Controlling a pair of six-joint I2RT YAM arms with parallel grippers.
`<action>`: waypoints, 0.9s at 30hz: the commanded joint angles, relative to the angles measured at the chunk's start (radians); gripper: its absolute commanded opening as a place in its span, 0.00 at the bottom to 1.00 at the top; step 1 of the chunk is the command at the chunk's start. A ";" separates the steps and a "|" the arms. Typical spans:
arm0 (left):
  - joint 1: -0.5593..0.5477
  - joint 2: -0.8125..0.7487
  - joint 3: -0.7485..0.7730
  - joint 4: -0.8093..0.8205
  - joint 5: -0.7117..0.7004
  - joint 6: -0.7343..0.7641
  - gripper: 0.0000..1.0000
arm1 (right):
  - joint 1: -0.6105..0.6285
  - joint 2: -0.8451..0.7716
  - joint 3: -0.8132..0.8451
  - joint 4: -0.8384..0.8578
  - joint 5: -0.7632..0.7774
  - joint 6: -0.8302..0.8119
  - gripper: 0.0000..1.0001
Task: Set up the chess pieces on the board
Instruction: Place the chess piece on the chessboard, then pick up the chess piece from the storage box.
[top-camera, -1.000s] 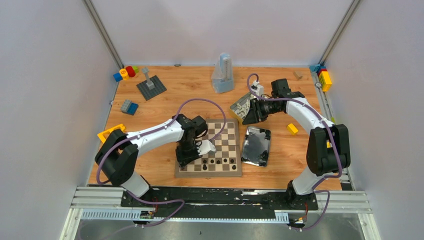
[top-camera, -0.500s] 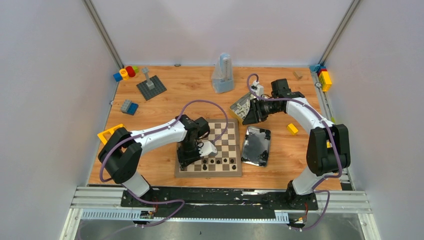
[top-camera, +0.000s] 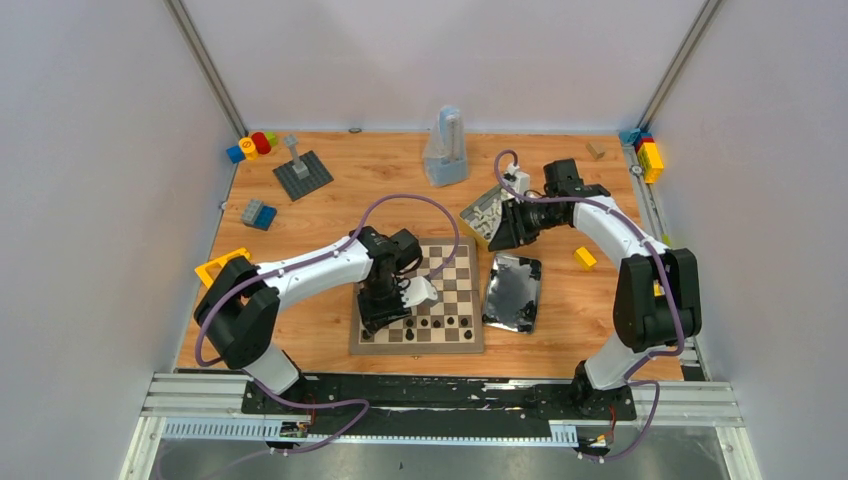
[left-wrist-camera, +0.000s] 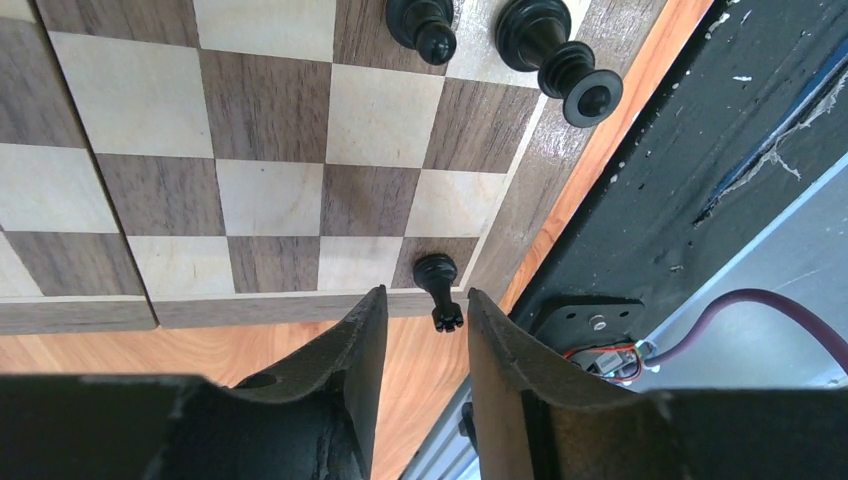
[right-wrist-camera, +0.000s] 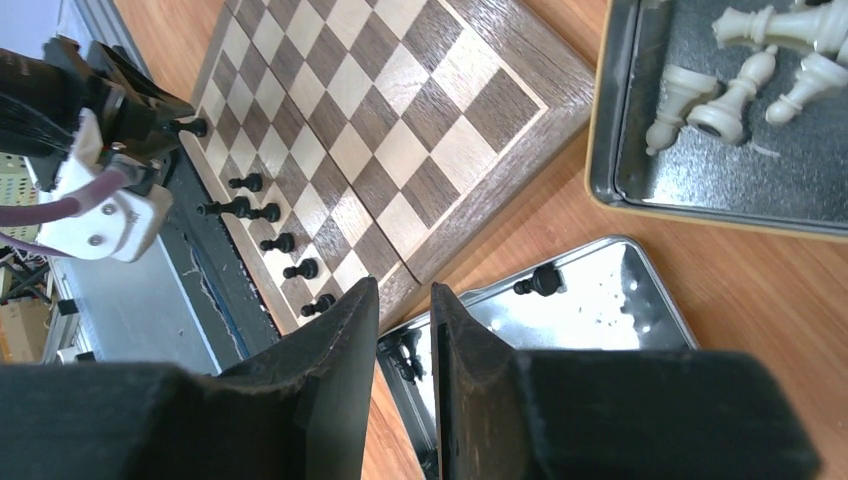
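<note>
The board (top-camera: 440, 262) lies mid-table, with several black chess pieces (top-camera: 440, 322) along its near row. In the left wrist view a black rook (left-wrist-camera: 440, 290) stands on the board's (left-wrist-camera: 270, 190) corner square. My left gripper (left-wrist-camera: 427, 300) is open around its top without touching it. A pawn (left-wrist-camera: 425, 22) and a taller piece (left-wrist-camera: 560, 55) stand further along. My left gripper (top-camera: 372, 322) is over the near-left corner. My right gripper (right-wrist-camera: 405, 287) hovers narrowly open and holds nothing. It is above the edge of an open tin (right-wrist-camera: 640, 300) with a black piece (right-wrist-camera: 540, 282) in it. White pieces (right-wrist-camera: 740, 80) lie in a second tin.
The two tins (top-camera: 513, 290) (top-camera: 483, 213) lie right of the board. A grey studded plate (top-camera: 303, 174) and coloured blocks (top-camera: 252, 145) sit back left. A clear bag (top-camera: 446, 148) stands at the back and a yellow block (top-camera: 585, 258) lies right. The black base rail (top-camera: 440, 395) runs along the near edge.
My left gripper's jaws have parted and let go of the black rook on the corner square. The left arm has shifted slightly. The right arm has hardly moved.
</note>
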 joint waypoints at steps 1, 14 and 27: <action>-0.006 -0.047 0.032 0.009 0.005 0.000 0.46 | -0.006 -0.050 -0.025 -0.012 0.047 -0.029 0.27; -0.003 -0.238 0.053 0.048 -0.061 -0.009 0.67 | -0.009 -0.125 -0.130 -0.043 0.378 -0.082 0.30; 0.017 -0.361 0.068 0.143 -0.114 -0.052 0.81 | -0.002 -0.041 -0.102 -0.022 0.412 -0.154 0.31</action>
